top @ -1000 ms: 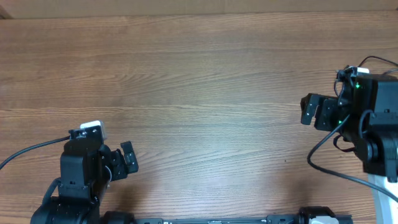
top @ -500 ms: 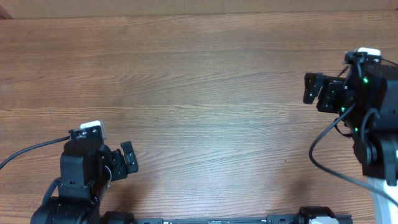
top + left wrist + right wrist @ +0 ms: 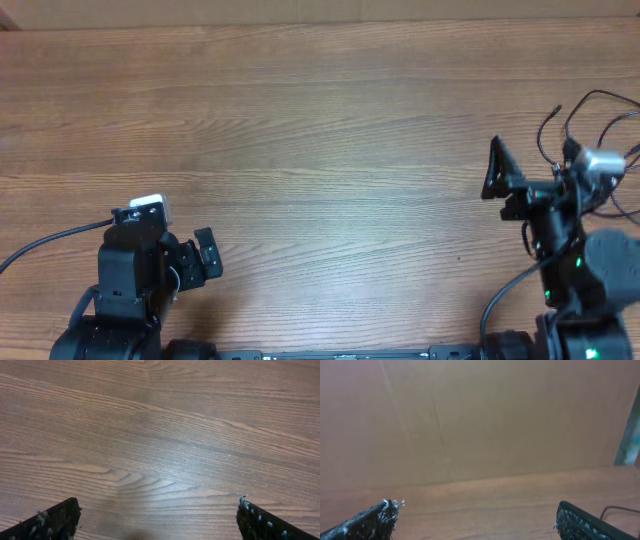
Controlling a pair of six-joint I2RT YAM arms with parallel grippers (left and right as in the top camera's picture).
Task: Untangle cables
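Note:
Loose cables lie on the wooden table (image 3: 330,130) in the overhead view. A thin black cord (image 3: 616,508) shows at the lower right of the right wrist view; I cannot tell whose it is. Thin black wires (image 3: 590,110) lie on the table behind the right arm's wrist. My left gripper (image 3: 205,255) is open and empty at the front left, its jaws wide apart over bare wood (image 3: 159,500). My right gripper (image 3: 497,170) is open and empty at the right, raised and tilted up (image 3: 474,505).
A brown cardboard wall (image 3: 480,415) stands behind the table in the right wrist view. A thick black wire (image 3: 45,245) runs from the left arm to the left edge. The arm bases sit along the front edge (image 3: 340,353).
The right arm has swung and tilted its gripper upward, its wrist coming toward the front; thin wires now show behind it. The left arm has not moved.

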